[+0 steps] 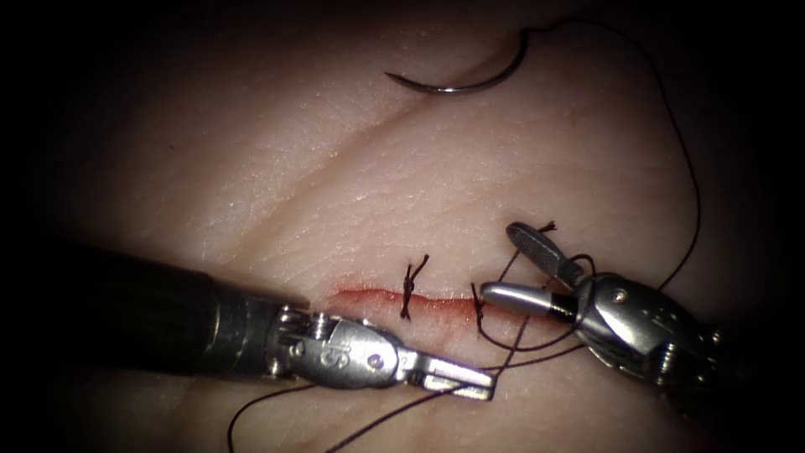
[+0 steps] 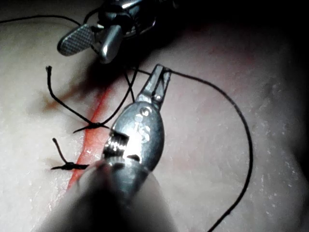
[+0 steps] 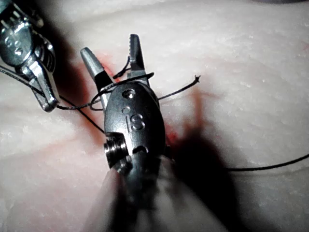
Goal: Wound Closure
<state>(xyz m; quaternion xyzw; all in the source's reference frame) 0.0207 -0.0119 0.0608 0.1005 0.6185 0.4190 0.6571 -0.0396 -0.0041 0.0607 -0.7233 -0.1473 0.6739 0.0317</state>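
While the needle (image 1: pixel 461 82) lies free on the tissue (image 1: pixel 277 184), well above the cut (image 1: pixel 377 299) and not in it, the endoscope view has the left tool (image 1: pixel 478 387) below the cut, its fingers clamped on the thread (image 1: pixel 691 180). The right tool (image 1: pixel 503 267) sits at the cut's right end, fingers spread, holding nothing, a loop of thread round its base. One knot (image 1: pixel 408 289) is tied; a second stitch stands just right of it, loose. I'd judge the loop could slide off those parted fingers if either tool shifts. There is open tissue above and left; the two tips are near each other.

From the left wrist view, the left tool (image 2: pixel 161 83) pinches the thread (image 2: pixel 241 125) right at its tip, the right tool (image 2: pixel 94 46) just beyond it. A grip that shallow may slip under tension.

From the right wrist view, the right tool (image 3: pixel 115 55) gapes over the red fluid (image 3: pixel 104 67), thread (image 3: pixel 140 76) wound at its hinge, a short tail (image 3: pixel 186 86) beside it. Pulling hard might draw that tail out. The left tool (image 3: pixel 46 99) crowds one side; the other side is bare tissue.
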